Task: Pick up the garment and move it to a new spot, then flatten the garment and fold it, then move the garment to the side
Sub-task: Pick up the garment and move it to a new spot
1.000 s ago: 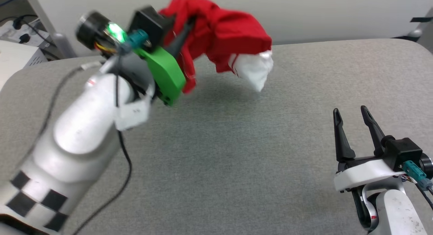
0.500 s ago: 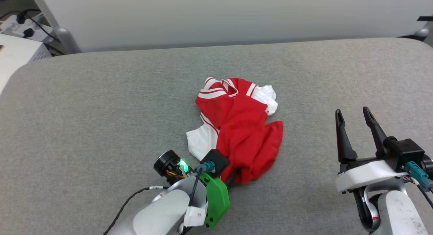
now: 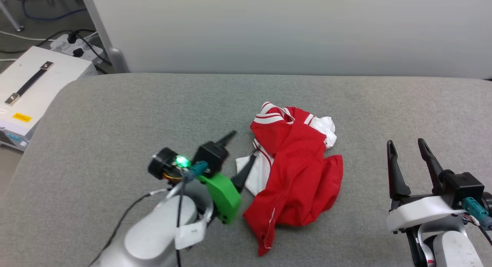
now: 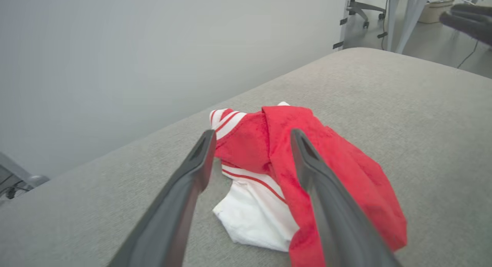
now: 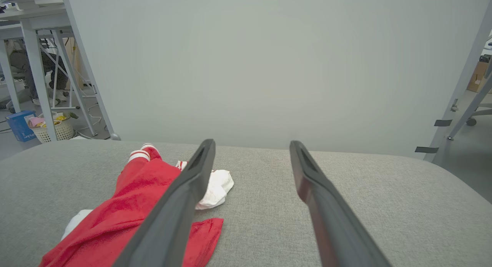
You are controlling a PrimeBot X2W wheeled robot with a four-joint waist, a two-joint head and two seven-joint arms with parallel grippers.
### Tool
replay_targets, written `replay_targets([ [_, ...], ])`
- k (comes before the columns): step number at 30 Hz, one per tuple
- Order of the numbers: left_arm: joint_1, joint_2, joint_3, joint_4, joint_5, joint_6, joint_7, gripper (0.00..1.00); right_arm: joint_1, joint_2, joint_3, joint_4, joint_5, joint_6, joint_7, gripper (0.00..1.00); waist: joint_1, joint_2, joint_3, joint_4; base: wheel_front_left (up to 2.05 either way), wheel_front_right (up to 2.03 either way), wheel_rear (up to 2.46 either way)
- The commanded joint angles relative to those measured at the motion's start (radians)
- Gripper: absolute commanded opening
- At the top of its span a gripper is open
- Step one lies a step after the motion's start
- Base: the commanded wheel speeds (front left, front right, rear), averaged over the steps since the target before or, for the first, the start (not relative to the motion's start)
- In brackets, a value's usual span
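Head view: the garment point(image 3: 296, 174) lies crumpled in a heap near the middle of the grey padded table point(image 3: 134, 105), a little to the right of centre. It is a red jersey T-shirt. Its striped collar point(image 3: 269, 115) is bunched at the far end. One white sleeve point(image 3: 326, 130) pokes out on the right and another white part point(image 3: 257, 174) on the left. A red flap trails toward the near edge.

The left gripper point(image 3: 245, 144) is just beside the heap on its left, with its two dark fingers spread wide and nothing clamped between them. The nearer finger point(image 3: 246, 169) overlaps the edge of the white part (whether it touches the cloth or only passes above it cannot be told). In the left wrist view the fingers of the left gripper point(image 4: 252, 131) frame the collar and the sleeve point(image 4: 253, 217), and the red body point(image 4: 346, 171) runs off to the right.

The right gripper point(image 3: 406, 141) is at the lower right, well apart from the shirt. Its jaws are also wide and empty, and the fingers point away from the robot. In the right wrist view the garment point(image 5: 134, 198) lies to the left of its fingers point(image 5: 180, 205).

A white case point(image 3: 42, 75) with a strap handle sits on the floor off the table's left end. A power strip point(image 3: 75, 44) lies behind it, and a pale partition point(image 3: 269, 29) stands along the far edge.
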Motion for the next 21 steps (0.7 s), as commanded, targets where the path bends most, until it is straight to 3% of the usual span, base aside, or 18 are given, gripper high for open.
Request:
replay_targets([
  [1, 0.018, 0.035, 0.03, -0.009, -0.014, 0.025, -0.021, 1.0, 0.012, -0.001, -0.001, -0.008, -0.009, -0.001, -0.006, 1.0, 0.0001, 0.0119, -0.031, 0.034, 0.0, 0.0, 0.0],
  [7, 0.088, 0.136, 0.17, -0.083, -0.034, 0.104, -0.071, 1.0, 0.025, -0.001, -0.001, -0.037, -0.02, -0.001, -0.006, 1.0, 0.0001, 0.0119, -0.048, 0.055, 0.0, 0.0, 0.0],
  [11, 0.201, 0.174, 0.321, -0.206, -0.012, 0.155, -0.075, 1.0, 0.031, -0.001, 0.006, -0.053, -0.028, -0.001, -0.006, 1.0, 0.0001, 0.0119, -0.052, 0.052, 0.0, 0.0, 0.0],
  [15, 0.358, 0.156, 0.449, -0.318, 0.055, 0.166, -0.075, 1.0, 0.034, -0.001, 0.011, -0.068, -0.031, -0.001, -0.006, 1.0, 0.0001, 0.0119, -0.047, 0.044, 0.0, 0.0, 0.0],
  [21, 0.52, 0.06, 0.569, -0.386, 0.148, 0.159, -0.075, 1.0, 0.047, -0.001, 0.008, -0.07, -0.026, -0.001, -0.006, 1.0, 0.0001, 0.0119, -0.045, 0.036, 0.0, 0.0, 0.0],
])
